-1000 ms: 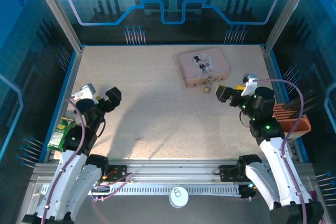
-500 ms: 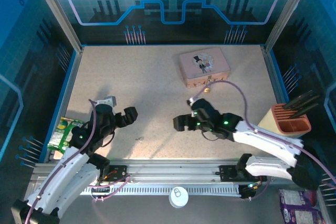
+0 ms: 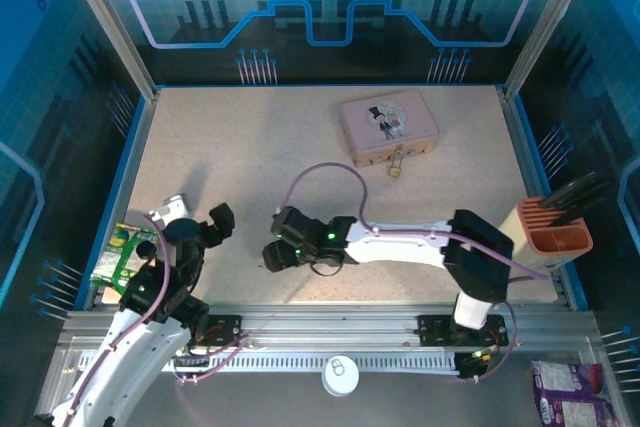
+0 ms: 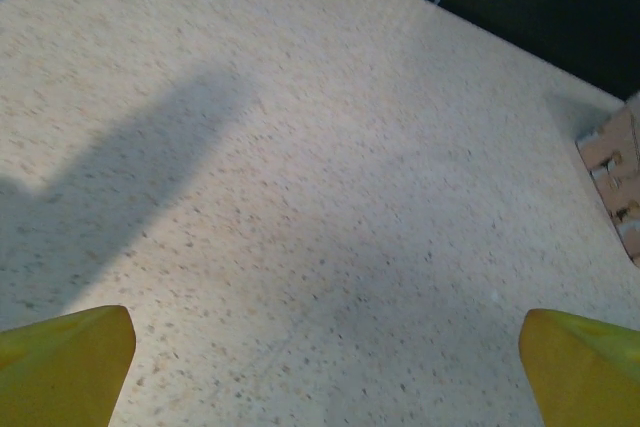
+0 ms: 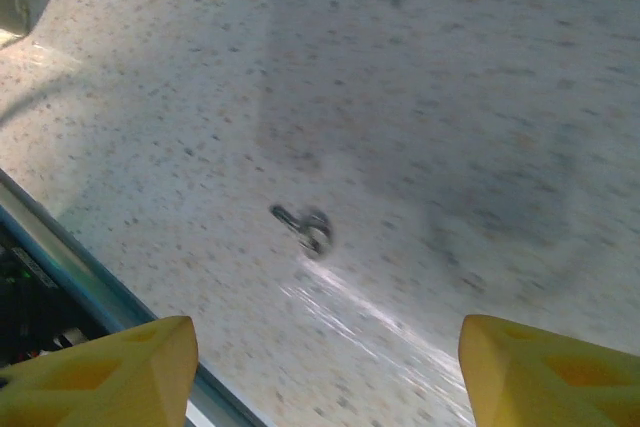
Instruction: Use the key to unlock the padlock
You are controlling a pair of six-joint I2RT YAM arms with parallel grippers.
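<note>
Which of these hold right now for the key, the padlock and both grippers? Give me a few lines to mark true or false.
1. The key lies loose on the table. True.
2. The right gripper is shut on the key. False: its fingers stand apart above the table, and the key lies on the surface ahead of them, untouched.
3. The padlock sits at the near edge of the pink tin. True.
4. The left gripper holds the padlock. False: it is open over bare table, with nothing between its fingers.
</note>
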